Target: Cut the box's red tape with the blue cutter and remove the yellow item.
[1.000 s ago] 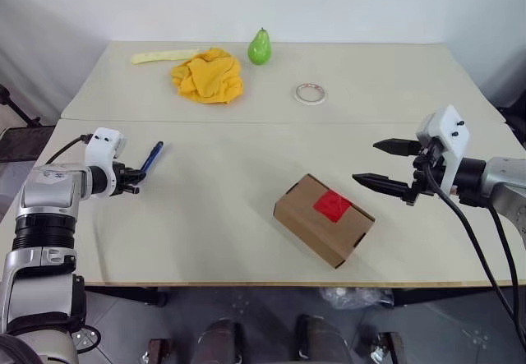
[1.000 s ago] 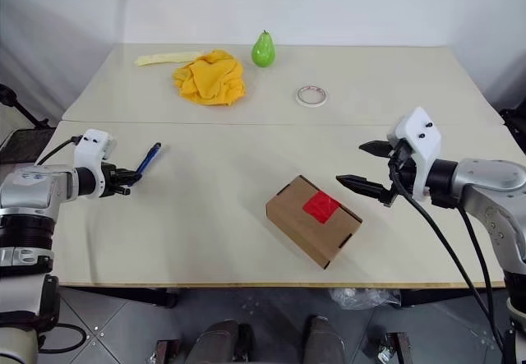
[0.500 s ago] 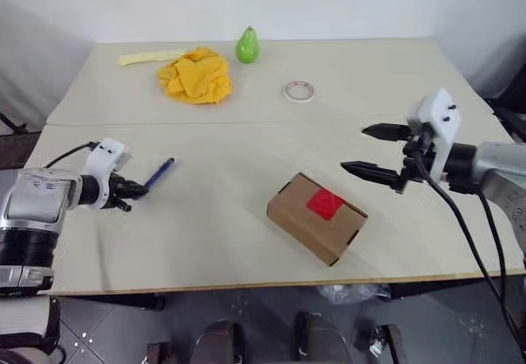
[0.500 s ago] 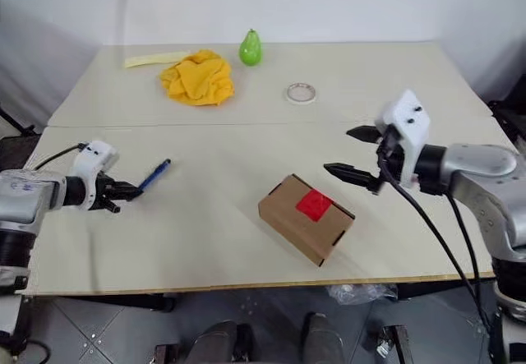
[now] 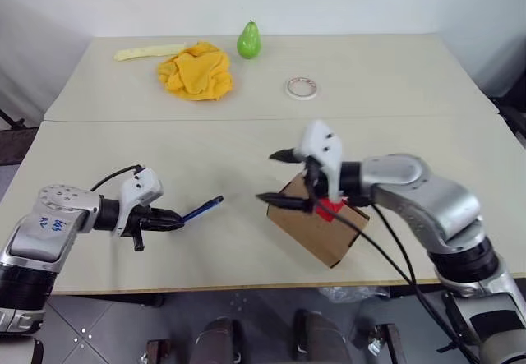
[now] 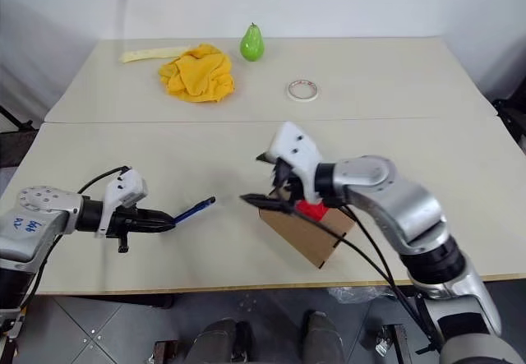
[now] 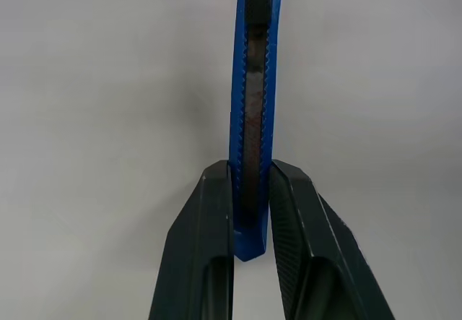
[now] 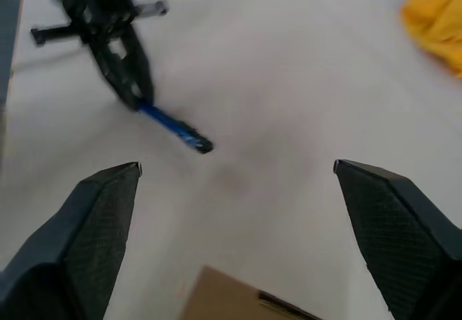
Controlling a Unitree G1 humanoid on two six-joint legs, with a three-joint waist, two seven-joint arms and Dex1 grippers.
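Note:
The brown box [image 5: 311,231] lies near the table's front edge, its red tape [image 5: 330,210] partly covered by my right arm. My right gripper [image 5: 269,177] is open and hovers at the box's left end, pointing left, with nothing between its fingers [image 8: 101,212]. To the left of the box, my left gripper [image 5: 174,222] is shut on the blue cutter [image 5: 203,209], whose free end points toward the box. In the left wrist view the cutter [image 7: 253,81] sticks out straight between the two fingers [image 7: 209,248]. The yellow item is in view.
At the back of the table are a yellow-orange cloth heap [image 5: 196,71], a green pear [image 5: 248,40], a pale yellow strip [image 5: 144,52] and a white tape roll [image 5: 302,88]. A seam [image 5: 99,120] crosses the tabletop. The box sits close to the front edge.
My right gripper has swung left from beside the box's right end to its left end. The left gripper has moved right toward the box and turned, cutter still held.

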